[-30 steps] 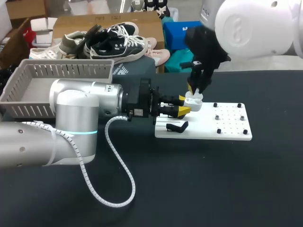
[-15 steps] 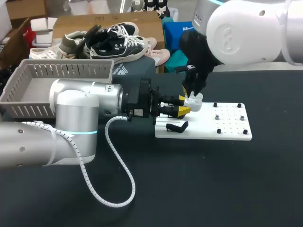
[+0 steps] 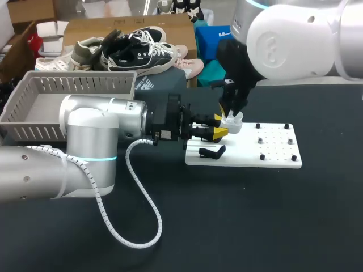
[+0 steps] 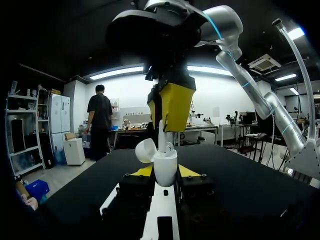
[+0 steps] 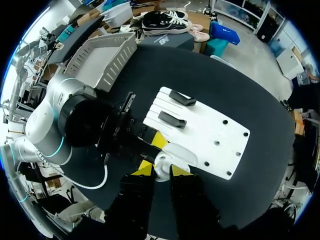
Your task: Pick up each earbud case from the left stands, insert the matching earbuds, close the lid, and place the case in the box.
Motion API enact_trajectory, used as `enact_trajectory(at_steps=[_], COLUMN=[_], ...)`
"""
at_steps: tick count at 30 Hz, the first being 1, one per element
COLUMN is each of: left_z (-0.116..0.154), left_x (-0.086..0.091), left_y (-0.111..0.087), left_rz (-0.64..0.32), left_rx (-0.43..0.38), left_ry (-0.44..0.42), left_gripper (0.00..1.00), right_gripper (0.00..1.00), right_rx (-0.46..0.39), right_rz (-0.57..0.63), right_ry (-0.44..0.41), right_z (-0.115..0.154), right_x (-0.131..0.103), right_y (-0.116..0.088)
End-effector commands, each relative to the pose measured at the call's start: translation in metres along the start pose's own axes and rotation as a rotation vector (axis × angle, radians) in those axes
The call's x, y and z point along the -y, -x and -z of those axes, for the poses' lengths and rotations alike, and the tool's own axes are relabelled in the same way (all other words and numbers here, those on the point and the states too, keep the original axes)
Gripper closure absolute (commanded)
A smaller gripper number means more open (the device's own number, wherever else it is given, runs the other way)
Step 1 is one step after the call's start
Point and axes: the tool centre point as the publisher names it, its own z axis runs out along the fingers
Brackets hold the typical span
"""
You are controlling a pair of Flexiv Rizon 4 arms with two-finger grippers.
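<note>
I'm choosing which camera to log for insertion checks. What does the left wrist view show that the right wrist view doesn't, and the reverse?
Only the left wrist view: the earbud case side-on and upright, its lid swung open, with the right gripper holding an earbud just above it. Only the right wrist view: the whole white board, its two black stands and the gray basket. Both: the open case held in the left gripper.

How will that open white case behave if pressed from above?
Probably stiff and light: the earbud case is a small hard shell. Its rounded, glossy sides may slip between the left gripper's tips. The open lid looks the weakest part.
</note>
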Motion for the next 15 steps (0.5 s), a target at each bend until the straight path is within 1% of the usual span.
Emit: enact_trajectory(at_steps=[1, 15], left_z=[-0.0005, -0.0005], left_x=[0.0007, 0.0007], left_y=[0.0, 0.0], left_rz=[-0.001, -0.001], left_rx=[0.0, 0.0], left_ry=[0.004, 0.004], left_gripper=[1.0, 1.0], right_gripper=[1.0, 1.0], right_rx=[0.0, 0.0], right_rz=[0.001, -0.005], right_ry=[0.002, -0.003], right_z=[-0.0019, -0.0046], right_x=[-0.001, 0.0021], right_y=[0.0008, 0.0016])
